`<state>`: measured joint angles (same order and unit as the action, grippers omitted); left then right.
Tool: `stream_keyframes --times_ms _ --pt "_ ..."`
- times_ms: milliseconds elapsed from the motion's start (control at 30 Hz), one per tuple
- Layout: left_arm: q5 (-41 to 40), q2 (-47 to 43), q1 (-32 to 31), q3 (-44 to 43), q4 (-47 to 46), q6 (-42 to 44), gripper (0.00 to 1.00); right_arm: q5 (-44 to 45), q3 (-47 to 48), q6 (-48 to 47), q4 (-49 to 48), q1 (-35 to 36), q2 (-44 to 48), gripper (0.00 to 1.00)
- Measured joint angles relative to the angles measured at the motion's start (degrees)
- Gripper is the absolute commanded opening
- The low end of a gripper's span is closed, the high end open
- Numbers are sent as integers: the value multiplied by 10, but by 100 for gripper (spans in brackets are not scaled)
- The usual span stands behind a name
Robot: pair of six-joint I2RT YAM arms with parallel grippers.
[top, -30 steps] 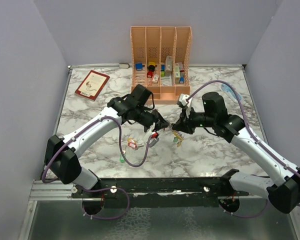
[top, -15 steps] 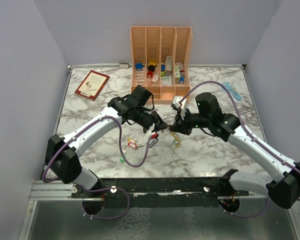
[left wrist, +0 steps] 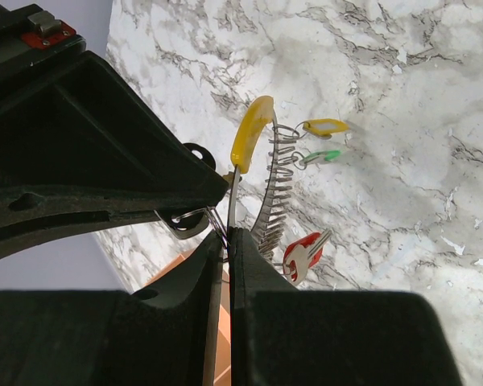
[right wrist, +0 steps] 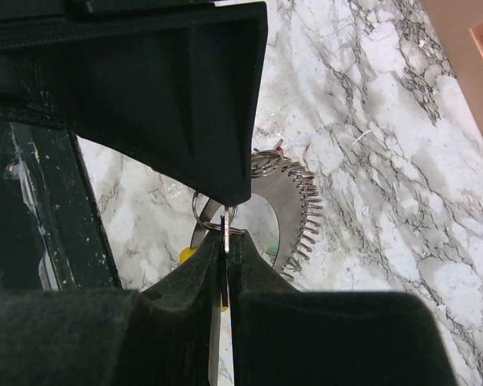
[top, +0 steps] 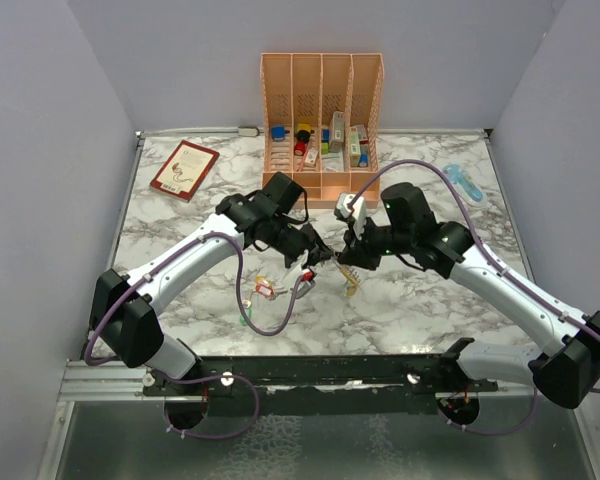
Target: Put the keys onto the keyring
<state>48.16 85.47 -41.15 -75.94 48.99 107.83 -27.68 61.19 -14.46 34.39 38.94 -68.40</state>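
My left gripper and right gripper meet tip to tip above the table's middle. In the left wrist view my left gripper is shut on a thin wire of the keyring. A curved silvery band with a wire coil hangs beyond it. A yellow-tagged key stands edge-on, with a red key, a green tag and a yellow tag by the coil. My right gripper is shut on a key blade with a small ring round it.
A peach organizer with coloured blocks stands at the back. A red book lies at the back left and a blue object at the right. Loose tagged keys and a green tag lie on the marble near the left arm's cable.
The right arm has moved slightly left, its gripper still up against the left gripper's tip. The left arm has hardly moved.
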Motion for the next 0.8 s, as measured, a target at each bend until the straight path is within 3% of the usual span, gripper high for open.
stream_keyframes --times_ms 800 --pt "12 -14 -9 0 -16 10 0 38 3 -2 18 11 46 4"
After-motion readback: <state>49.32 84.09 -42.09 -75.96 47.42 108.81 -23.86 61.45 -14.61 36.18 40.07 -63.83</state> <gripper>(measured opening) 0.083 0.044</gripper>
